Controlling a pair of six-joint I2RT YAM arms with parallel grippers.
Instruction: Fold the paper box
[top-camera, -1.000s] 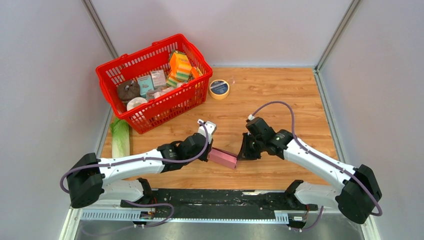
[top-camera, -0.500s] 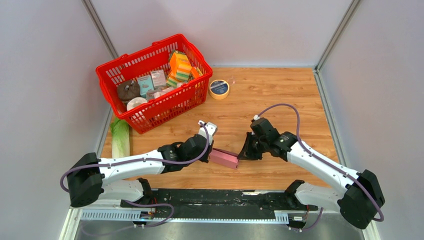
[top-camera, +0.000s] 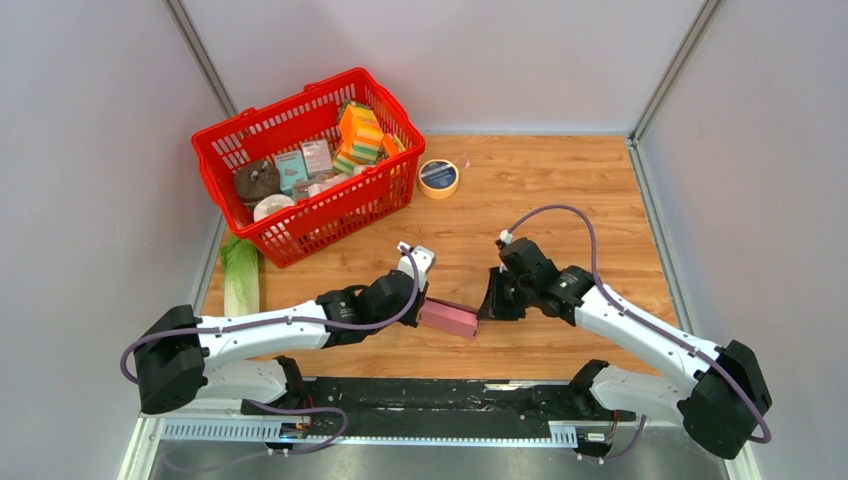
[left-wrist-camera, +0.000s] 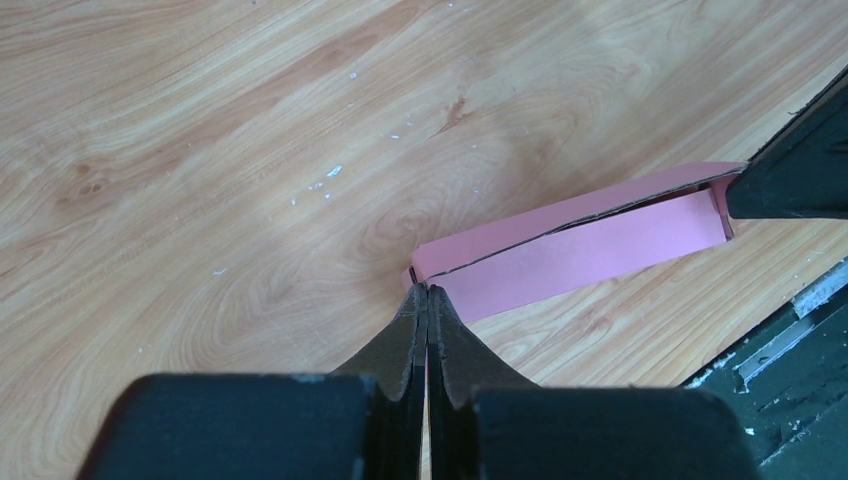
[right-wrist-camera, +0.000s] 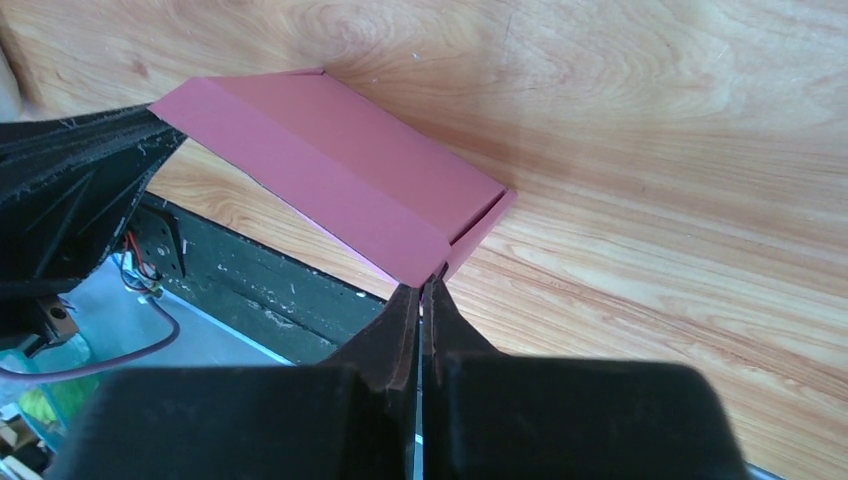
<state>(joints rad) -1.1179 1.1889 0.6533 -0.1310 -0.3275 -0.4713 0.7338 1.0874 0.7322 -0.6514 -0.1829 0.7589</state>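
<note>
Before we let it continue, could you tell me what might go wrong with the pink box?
The left gripper and right gripper pinch opposite ends of the paper box by thin card only; pulling apart might tear or unfold it. Each grip is at the tips, so an end could slip free.

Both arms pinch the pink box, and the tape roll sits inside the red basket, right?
No: the top view shows the tape on the table beside the basket, not inside. The left gripper and right gripper do pinch the box.

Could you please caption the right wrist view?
Right end effector pinching a corner of the slim pink card box.
</note>
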